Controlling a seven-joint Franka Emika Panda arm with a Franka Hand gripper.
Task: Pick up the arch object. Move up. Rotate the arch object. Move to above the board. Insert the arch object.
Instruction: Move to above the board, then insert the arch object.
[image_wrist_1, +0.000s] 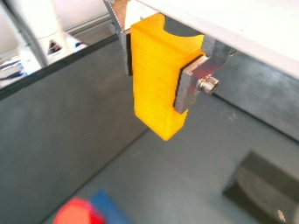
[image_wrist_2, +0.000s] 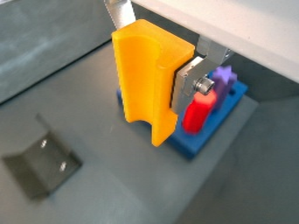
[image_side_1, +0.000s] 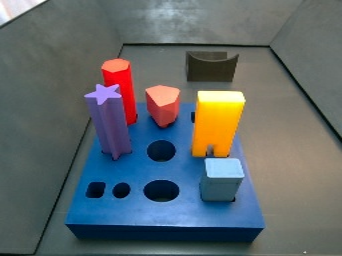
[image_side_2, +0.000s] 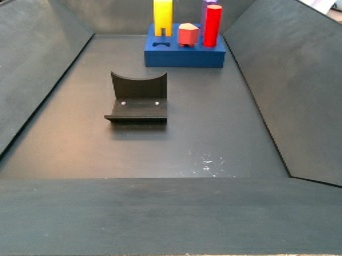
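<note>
Yellow shading to orange, the arch object (image_wrist_1: 158, 79) sits clamped between the two fingers of the gripper (image_wrist_1: 162, 80). One silver plate (image_wrist_1: 193, 85) presses flat on one of its side faces, and the other finger shows as a thin edge on the opposite face. The other wrist view shows the same grip: the gripper (image_wrist_2: 158, 74) is closed on the arch object (image_wrist_2: 146, 74), and a silver finger plate (image_wrist_2: 193, 86) lies against its side. The block hangs well past the fingertips, upright, with its notch at the far end, away from the fingers.

Beyond the fingertips lies the blue board (image_wrist_2: 216, 133). A red peg (image_wrist_2: 198, 111) stands just beside the gripped block on the plate side, with a purple piece (image_wrist_2: 225, 79) past it. The fixture (image_wrist_2: 41, 162) rests on the dark floor, well apart from the fingers.

Both side views show no gripper. The arch object (image_side_1: 218, 122) stands upright at the top of the board (image_side_1: 160, 215), between a pink-red piece (image_side_1: 163, 105) and a grey-blue cube (image_side_1: 223, 180). Its legs touch the board. A purple star post (image_side_1: 107, 120) and a red hexagonal post (image_side_1: 118, 85) stand further along the board, with the fixture (image_side_1: 210, 65) behind it. From the opposite end, the fixture (image_side_2: 136, 100) lies in the foreground, and the arch object (image_side_2: 162, 15) rises from the board (image_side_2: 185, 55).
</note>
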